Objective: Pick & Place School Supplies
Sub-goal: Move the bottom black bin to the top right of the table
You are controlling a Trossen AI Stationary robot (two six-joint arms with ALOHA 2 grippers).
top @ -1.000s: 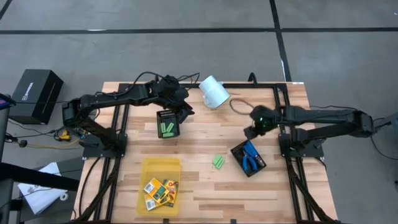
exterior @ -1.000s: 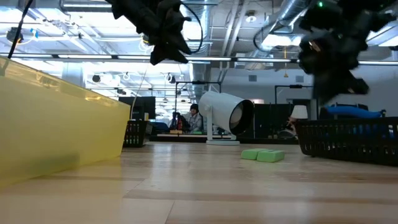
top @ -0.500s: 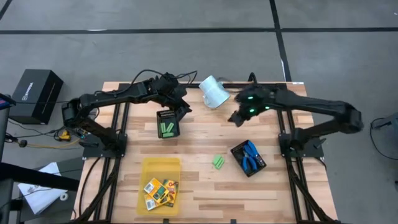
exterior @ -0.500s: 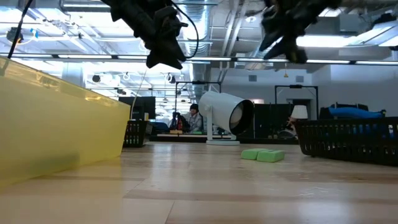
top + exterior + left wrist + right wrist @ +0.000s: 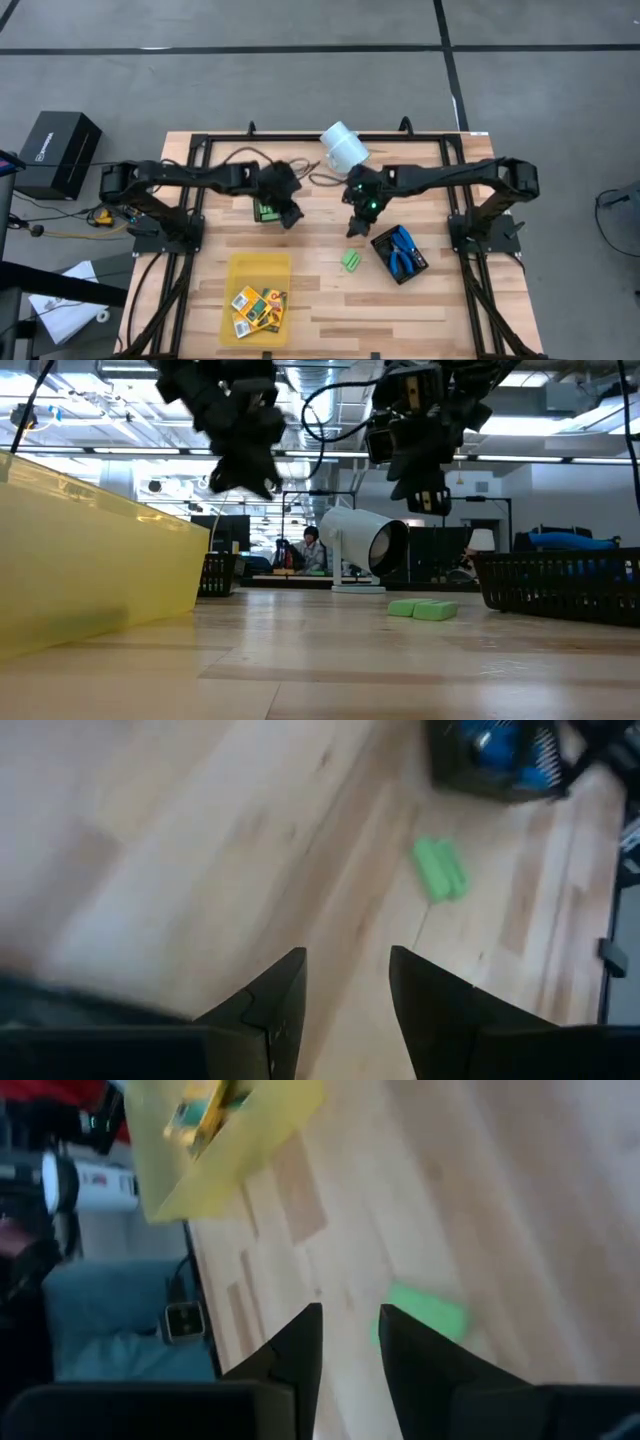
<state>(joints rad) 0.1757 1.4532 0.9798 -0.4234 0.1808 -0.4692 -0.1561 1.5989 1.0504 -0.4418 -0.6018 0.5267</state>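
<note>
Two light-green oblong pieces [image 5: 350, 260] lie side by side on the wooden table, near its middle [image 5: 422, 609]. My right gripper [image 5: 355, 226] hangs open above the table just on their far side, slanting down; the pieces [image 5: 425, 1315] show beyond its fingertips [image 5: 350, 1335]. My left gripper [image 5: 291, 215] hangs open over the near right corner of a black mesh tray [image 5: 262, 208] that holds more green pieces. It slants down toward the loose pieces [image 5: 440, 868]. Nothing is between either pair of fingers.
A yellow tray [image 5: 258, 270] with orange-yellow boxes [image 5: 257, 308] sits at the near left. A black mesh tray [image 5: 385, 243] with blue-handled tools [image 5: 403, 252] stands right of the loose pieces. A white lamp-like cylinder stands tilted on a foot at the far middle.
My right gripper has swung from beside the tray with the blue tools toward the table's left, rolling its wrist, and now hangs by the loose green pieces. My left gripper has sunk and come toward the near edge, across its mesh tray.
</note>
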